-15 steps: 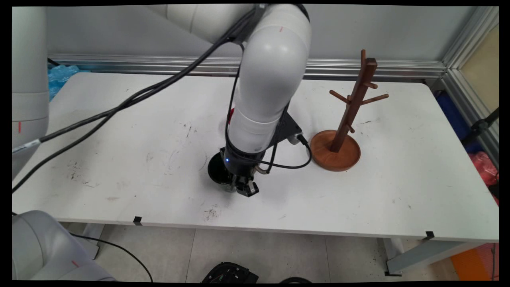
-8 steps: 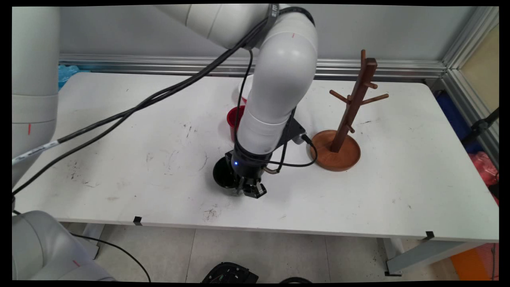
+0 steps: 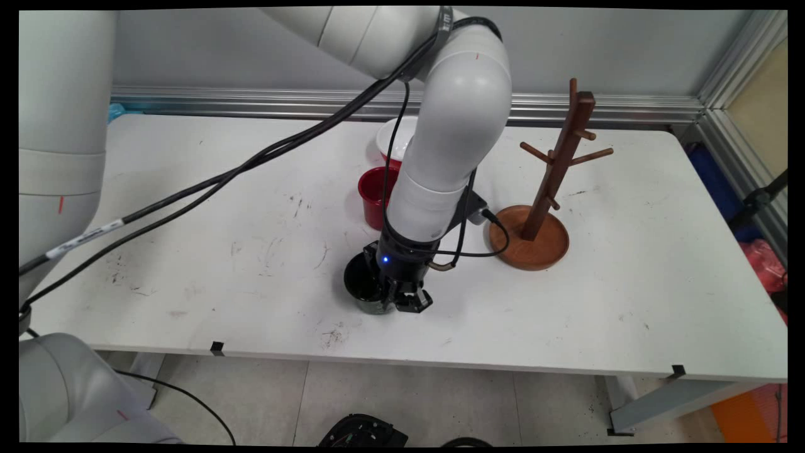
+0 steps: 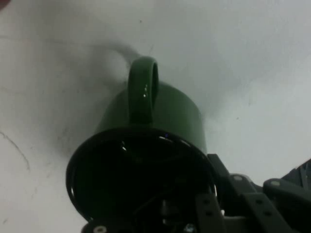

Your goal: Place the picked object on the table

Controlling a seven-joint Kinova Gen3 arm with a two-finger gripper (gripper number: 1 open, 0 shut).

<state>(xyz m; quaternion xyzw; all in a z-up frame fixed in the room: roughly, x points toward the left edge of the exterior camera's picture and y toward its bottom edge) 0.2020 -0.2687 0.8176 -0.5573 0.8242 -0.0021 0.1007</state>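
Gripper (image 3: 407,301) pinches the dark-green mug's (image 4: 146,160) rim, one finger inside its dark interior; a red cup (image 3: 375,194) and white bowl (image 3: 395,133) stand behind on the scuffed white table (image 3: 629,302).

Green mug (image 4: 160,121), seemingly black inside

No words, brands or numbers can be read in either view; the white label on the cable (image 3: 85,238) at the left of the frame shows dark print too small to make out.
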